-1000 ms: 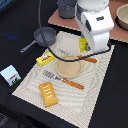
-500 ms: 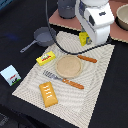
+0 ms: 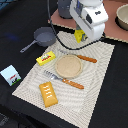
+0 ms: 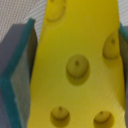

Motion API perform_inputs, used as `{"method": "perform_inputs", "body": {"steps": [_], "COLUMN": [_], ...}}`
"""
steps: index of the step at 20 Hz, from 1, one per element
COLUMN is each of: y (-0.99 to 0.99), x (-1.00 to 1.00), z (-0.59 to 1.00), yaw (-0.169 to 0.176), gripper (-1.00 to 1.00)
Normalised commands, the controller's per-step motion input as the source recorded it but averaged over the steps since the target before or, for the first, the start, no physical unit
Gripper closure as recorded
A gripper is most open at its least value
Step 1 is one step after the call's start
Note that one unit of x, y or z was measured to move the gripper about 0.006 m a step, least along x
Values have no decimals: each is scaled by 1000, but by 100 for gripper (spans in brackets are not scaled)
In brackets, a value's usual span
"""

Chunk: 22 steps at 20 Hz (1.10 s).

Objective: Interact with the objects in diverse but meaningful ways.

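gripper (image 3: 80,36) clamped on cheese wedge (image 4: 75,65), held above far edge of striped mat (image 3: 102,85), beyond plate (image 3: 68,66). risk: tapered, smooth wedge slipping from pads (image 4: 17,65), dropping onto knife (image 3: 85,58).

A striped beige mat (image 3: 95,95) covers a black table (image 3: 20,20).
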Motion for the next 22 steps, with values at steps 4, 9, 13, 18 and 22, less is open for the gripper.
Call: {"method": "perform_inputs", "body": {"steps": [4,9,13,18,22], "y": [10,8,177,313,189], "x": [-301,-199,39,127,4], "z": [-501,-306,279,672,319], "yaw": [26,14,5,0,0], "gripper": [100,100,-100,-100,-100]}}
